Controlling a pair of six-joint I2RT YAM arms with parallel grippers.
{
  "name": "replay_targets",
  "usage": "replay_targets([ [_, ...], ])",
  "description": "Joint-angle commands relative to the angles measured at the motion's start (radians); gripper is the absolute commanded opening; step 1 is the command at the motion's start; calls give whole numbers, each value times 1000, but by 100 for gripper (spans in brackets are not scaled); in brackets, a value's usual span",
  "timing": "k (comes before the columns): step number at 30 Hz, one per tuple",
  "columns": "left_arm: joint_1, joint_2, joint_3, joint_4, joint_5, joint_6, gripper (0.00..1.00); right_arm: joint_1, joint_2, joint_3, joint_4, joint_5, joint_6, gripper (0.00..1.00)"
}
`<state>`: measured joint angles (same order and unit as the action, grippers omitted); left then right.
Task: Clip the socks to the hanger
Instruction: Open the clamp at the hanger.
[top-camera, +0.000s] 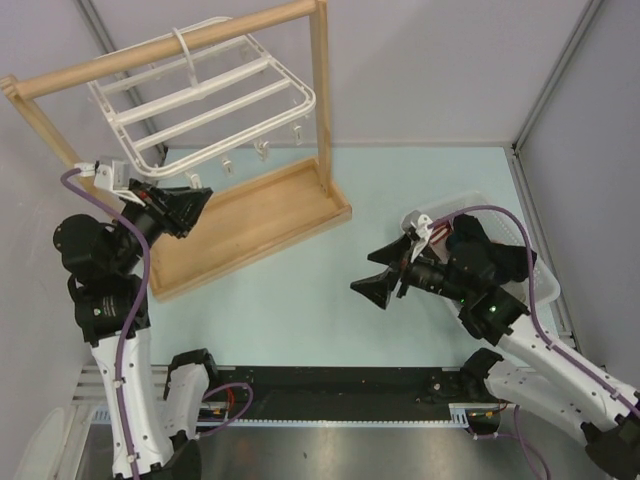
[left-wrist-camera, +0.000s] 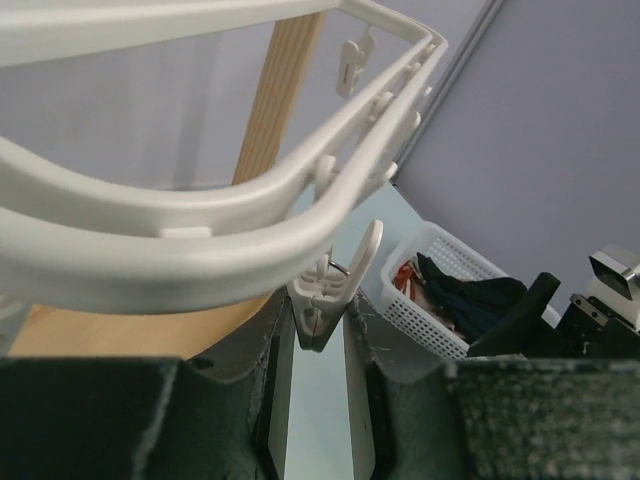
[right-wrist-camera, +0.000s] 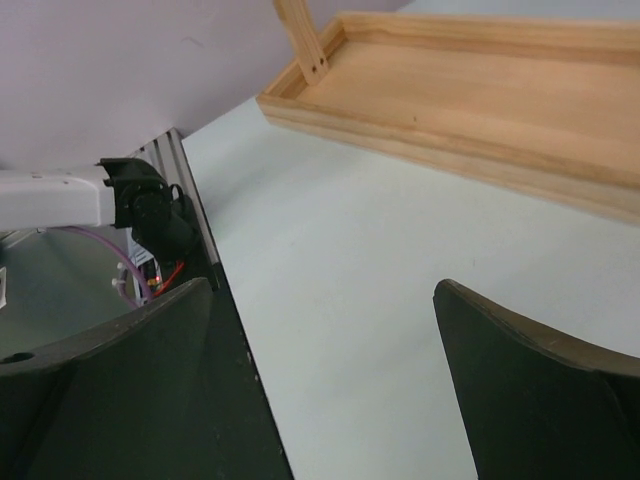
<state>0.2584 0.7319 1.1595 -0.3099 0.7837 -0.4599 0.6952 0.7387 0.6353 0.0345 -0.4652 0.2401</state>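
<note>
Pale green table (top-camera: 300, 300). Bears wooden stand's tray base (top-camera: 250, 230) at back left, white plastic basket (top-camera: 547, 285) near right edge, well apart.

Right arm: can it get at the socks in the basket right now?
Probably yes: right gripper is open and empty, the open-topped basket holding the socks sits beside that arm, though the gripper faces away.

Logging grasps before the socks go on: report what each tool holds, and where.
The left tool pinches a clip on the hanger by its lower end. The right tool, open, holds nothing.
</note>
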Motion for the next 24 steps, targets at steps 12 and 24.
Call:
replay_targets([
  [12, -122, -12, -46, -21, -90, -141, 28, 320, 483, 128, 880, 375, -232, 100],
  [24, -179, 35, -29, -34, -109, -143, 62, 333, 787, 366, 1068, 419, -324, 100],
])
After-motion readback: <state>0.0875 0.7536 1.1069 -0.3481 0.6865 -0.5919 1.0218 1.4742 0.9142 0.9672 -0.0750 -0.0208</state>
